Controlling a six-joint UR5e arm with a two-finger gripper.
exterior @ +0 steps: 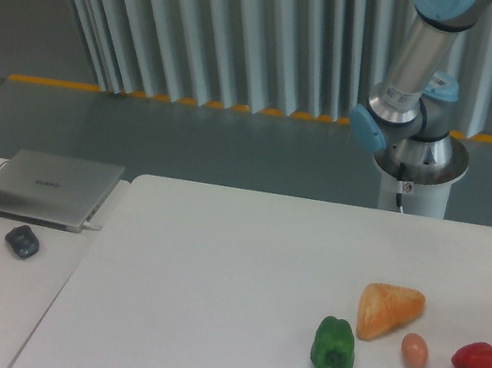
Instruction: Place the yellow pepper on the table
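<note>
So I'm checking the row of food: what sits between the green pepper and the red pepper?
In the fixed camera view, a small brown egg lies between the green pepper and the red pepper, with the orange wedge-shaped lump just behind that line.

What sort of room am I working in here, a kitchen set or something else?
It looks like a robotics lab or workshop, not a kitchen. The robot arm stands on a pedestal behind a plain white table, a closed laptop lies on the adjoining desk, and a yellow line marks the grey floor.

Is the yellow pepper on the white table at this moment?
No, the table holds only a green pepper, orange wedge, egg and red pepper.
</note>
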